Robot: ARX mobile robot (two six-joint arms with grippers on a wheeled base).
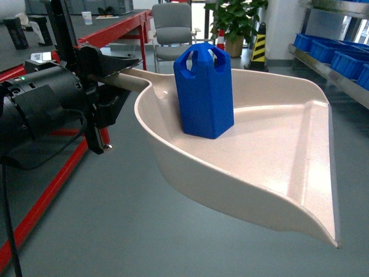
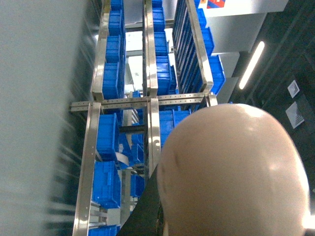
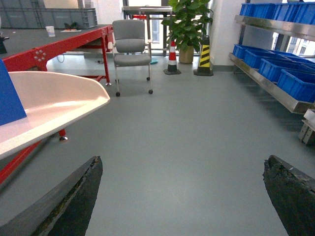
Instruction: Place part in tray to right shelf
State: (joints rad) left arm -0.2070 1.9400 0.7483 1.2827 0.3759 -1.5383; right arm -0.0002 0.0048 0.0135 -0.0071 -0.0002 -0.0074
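The left gripper (image 1: 112, 86) is clamped on the handle (image 1: 128, 78) of the beige tray (image 1: 271, 167), its dark jaws pressed above and below the handle where it meets the scoop. The tray is held in the air over the grey floor (image 1: 115, 231), with its open mouth toward the lower right of the head view.

The blue part (image 1: 204, 90) stands upright inside the tray, on the flat bottom near the rear wall, at the handle end. Its arched loop openings face up. The part touches nothing but the tray.

In the left wrist view the tray's pale rounded underside (image 2: 236, 172) fills the lower right, and behind it are steel rack rails (image 2: 152, 103) holding blue crates (image 2: 108, 132).

The right gripper (image 3: 184, 196) is spread wide: its two dark fingers (image 3: 74, 201) sit at the lower left and lower right of its wrist view, with only floor between them, holding nothing. The tray's front edge (image 3: 59, 103) and a corner of the part (image 3: 10, 98) show at the left of that view.

The right shelf (image 3: 275, 93), a steel rack carrying blue crates (image 3: 295, 81), runs along the right wall, well apart from the tray. A grey office chair (image 3: 130, 46), a potted plant (image 3: 189, 22) and a red-framed workbench (image 1: 109, 34) stand beyond.
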